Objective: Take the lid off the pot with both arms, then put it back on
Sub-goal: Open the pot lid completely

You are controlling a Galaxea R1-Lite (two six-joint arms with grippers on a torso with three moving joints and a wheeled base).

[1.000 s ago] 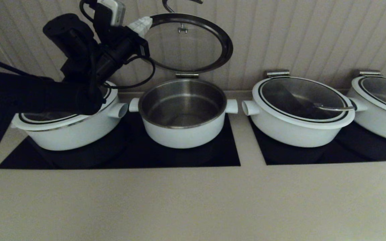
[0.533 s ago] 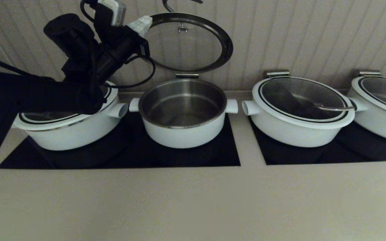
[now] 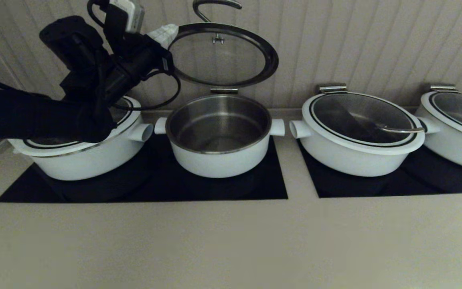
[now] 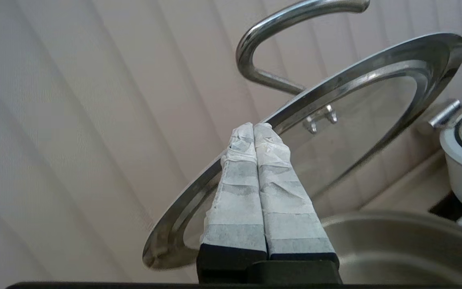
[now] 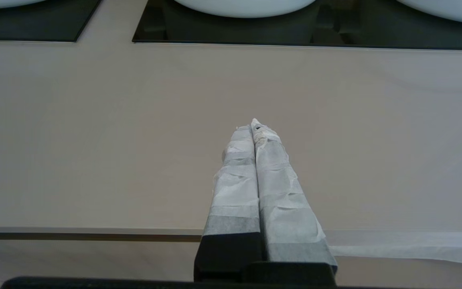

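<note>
Behind the open pot (image 3: 218, 136), the lid (image 3: 223, 54) stands tilted up on its rear hinge, its underside facing forward and its bent steel handle (image 3: 211, 7) curling above the top edge against the ribbed wall. Left tool (image 3: 166, 32) is raised beside the lid's left edge; in the left wrist view its white-wrapped fingers (image 4: 255, 188) are pressed together with nothing between them, their tips lying against the steel rim of the lid (image 4: 359, 84). Whether they touch it or merely overlap it cannot be told. The pot sits on a black cooktop panel (image 3: 271, 188) set in the beige counter (image 3: 231, 241), steel inside bare, with a short white stub on each side. A wider white pot (image 3: 82, 156) with its lid shut stands just to its left, partly covered by the black left arm (image 3: 46, 116), and two more lidded pots (image 3: 355, 132) stand to the right. Right tool (image 5: 255, 128) hangs low over the counter's front part, fingers pressed together and holding nothing.
</note>
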